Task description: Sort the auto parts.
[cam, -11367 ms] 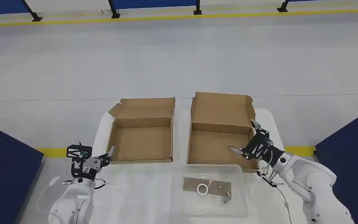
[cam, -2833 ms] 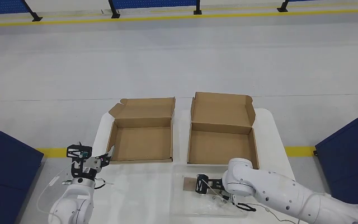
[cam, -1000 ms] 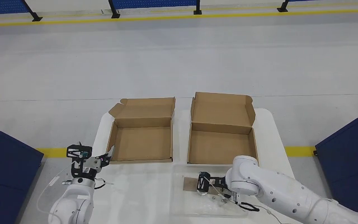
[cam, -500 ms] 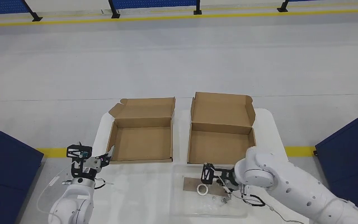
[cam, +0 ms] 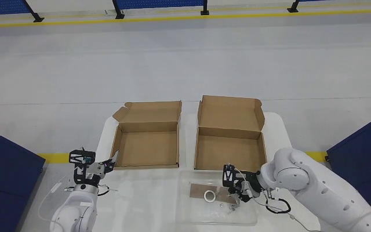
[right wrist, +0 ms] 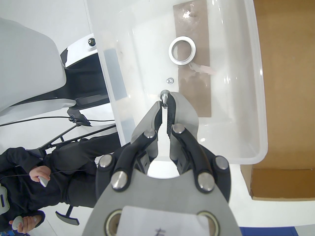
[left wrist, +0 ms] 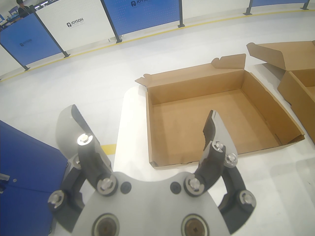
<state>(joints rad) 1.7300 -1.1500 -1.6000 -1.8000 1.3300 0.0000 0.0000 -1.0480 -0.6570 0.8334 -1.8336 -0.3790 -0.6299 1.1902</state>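
Observation:
A clear plastic bin at the table's front holds a metal ring, a flat brown plate and a few small fasteners. My right gripper hangs over the bin's right part, just in front of the right cardboard box. In the right wrist view this gripper is shut on a small bolt at its fingertips, above the ring, the plate and a loose nut. My left gripper is open at the table's left edge.
Two open cardboard boxes stand side by side behind the bin, the left box and the right one, both with bare floors. The bin's wall lies close to the right box's front wall. White table surface spreads between the left gripper and the bin.
My right gripper has moved down from the front of the right box to the bin's right part. The left arm has kept still.

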